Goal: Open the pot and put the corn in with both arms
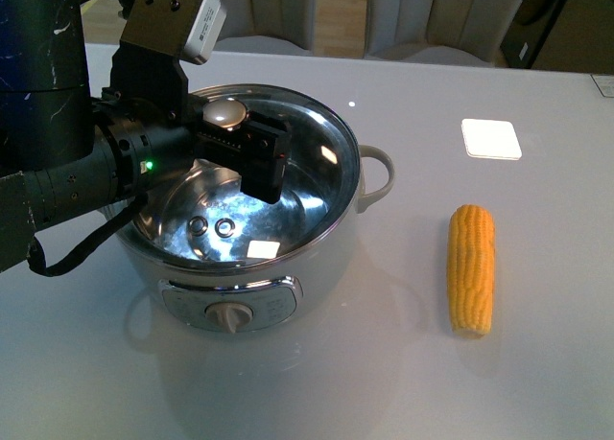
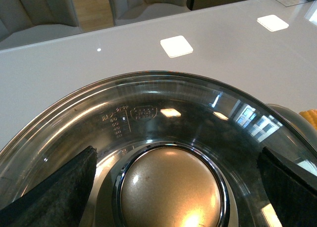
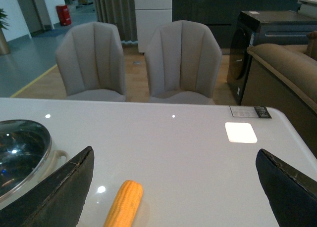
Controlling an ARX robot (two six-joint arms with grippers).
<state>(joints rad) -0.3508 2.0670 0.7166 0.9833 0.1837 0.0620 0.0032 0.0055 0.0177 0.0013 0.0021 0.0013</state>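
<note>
Pot [image 1: 326,263] sits on the bench [image 1: 537,382] with its glass lid [image 1: 307,186] on and corn [image 1: 471,269] well apart to its right; left pincer [image 2: 173,187] gapes around the lid knob [image 1: 224,112], right pincer [image 3: 173,187] gapes empty, so next it should likely grip and lift the knob.

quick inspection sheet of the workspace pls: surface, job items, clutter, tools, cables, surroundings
surface: glossy white table, with a bright white square patch on it
job's things: pot with the glass lid on; corn lying on the table to its right, apart from it
clutter: small printed label near the far edge; nothing else seen
tools: left tool open, fingers either side of the lid knob, not touching; right tool open, empty, above the table near the corn
cables: black cable hangs in a loop beside the pot
surroundings: two grey chairs behind the table
</note>
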